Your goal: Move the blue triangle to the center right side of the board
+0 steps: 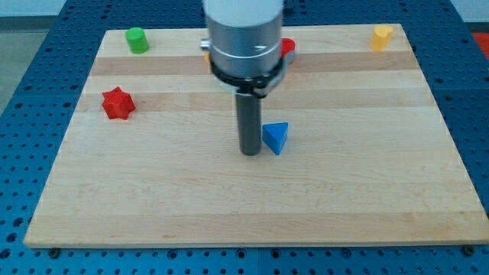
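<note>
The blue triangle (276,137) lies near the middle of the wooden board (252,206), slightly right of centre. My tip (250,152) is down on the board right at the triangle's left side, touching or almost touching it. The dark rod rises from there to the grey arm body (243,34) at the view's top.
A red star-shaped block (118,103) sits at the left. A green block (137,40) is at the top left. A yellow block (381,36) is at the top right. A red block (287,46) and an orange block (205,50) peek out behind the arm body.
</note>
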You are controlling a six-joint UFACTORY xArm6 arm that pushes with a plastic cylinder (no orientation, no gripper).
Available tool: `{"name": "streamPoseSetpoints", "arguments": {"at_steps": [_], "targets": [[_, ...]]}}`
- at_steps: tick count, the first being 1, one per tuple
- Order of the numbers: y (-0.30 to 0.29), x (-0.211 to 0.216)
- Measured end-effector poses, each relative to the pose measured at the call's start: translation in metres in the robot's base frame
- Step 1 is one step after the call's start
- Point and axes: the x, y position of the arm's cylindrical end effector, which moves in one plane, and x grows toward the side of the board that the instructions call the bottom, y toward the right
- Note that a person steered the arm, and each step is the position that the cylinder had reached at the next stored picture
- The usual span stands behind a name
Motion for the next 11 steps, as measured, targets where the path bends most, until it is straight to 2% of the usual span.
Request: {"name": "streamPoseSetpoints", "arguments": {"at_steps": [1, 2, 8, 11], "targets": [[0.036, 0.000], [0.049, -0.009], [0.049, -0.046], [0.075, -0.063]]}}
